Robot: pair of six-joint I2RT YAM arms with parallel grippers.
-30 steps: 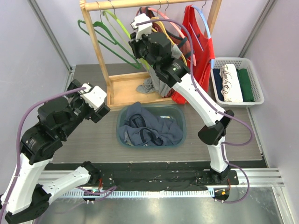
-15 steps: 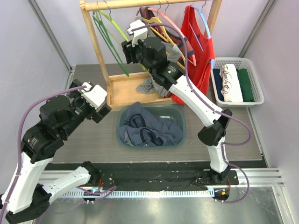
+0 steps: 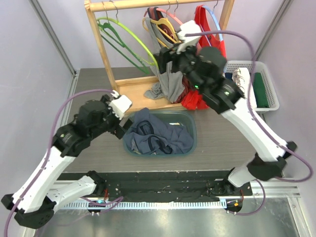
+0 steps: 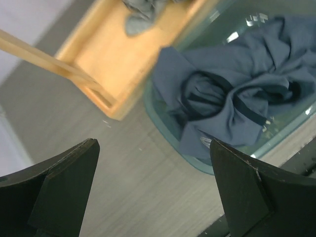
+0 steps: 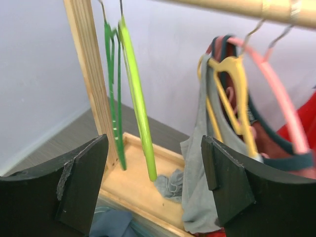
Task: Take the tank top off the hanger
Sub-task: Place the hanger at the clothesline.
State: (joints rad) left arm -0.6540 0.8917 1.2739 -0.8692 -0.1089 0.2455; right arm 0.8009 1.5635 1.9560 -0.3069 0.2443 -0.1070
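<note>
The right gripper [image 5: 154, 148] is spread and empty, facing the green hangers [image 5: 136, 98] and the gray tank top [image 5: 197, 197] on the wooden rack [image 5: 91, 74]. The left gripper [image 4: 154, 173] is spread above the bin [image 4: 158, 116] of blue clothes [image 4: 222, 98].

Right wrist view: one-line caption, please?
Open right pincer faces the rack: green hangers left, grey tank top beside a yellow hanger right.

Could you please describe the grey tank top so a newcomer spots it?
Find the wooden clothes rack at the back. Near its middle, the grey tank top hangs from a yellow plastic hanger, the only hanging grey garment, between bare green hangers and a red top.
</note>
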